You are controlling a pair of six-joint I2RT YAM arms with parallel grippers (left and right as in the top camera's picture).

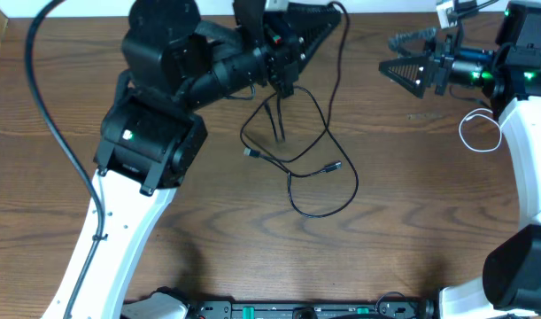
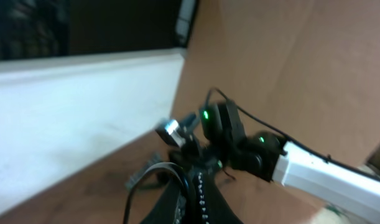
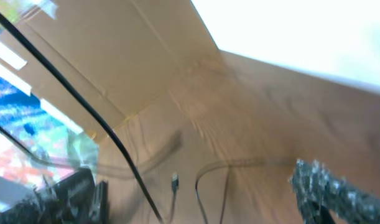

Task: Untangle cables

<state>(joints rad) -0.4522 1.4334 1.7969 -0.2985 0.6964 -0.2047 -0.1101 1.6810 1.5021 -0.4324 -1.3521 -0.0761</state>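
Black cable (image 1: 314,169) loops limp at table (image 1: 429,230) centre, raised strands pinched in our closed left gripper (image 1: 283,86); white cable (image 1: 479,131) lies coiled well apart beside our right arm (image 1: 527,151); right gripper (image 1: 399,55) gapes wide, empty; light, floppy cord, we judge, best taken near a plug (image 1: 251,153), never mid-loop.

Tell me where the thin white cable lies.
Overhead view: the thin white looped cable lies on the brown wooden table at the right side, beside the right arm's white link, apart from the thin black cable.
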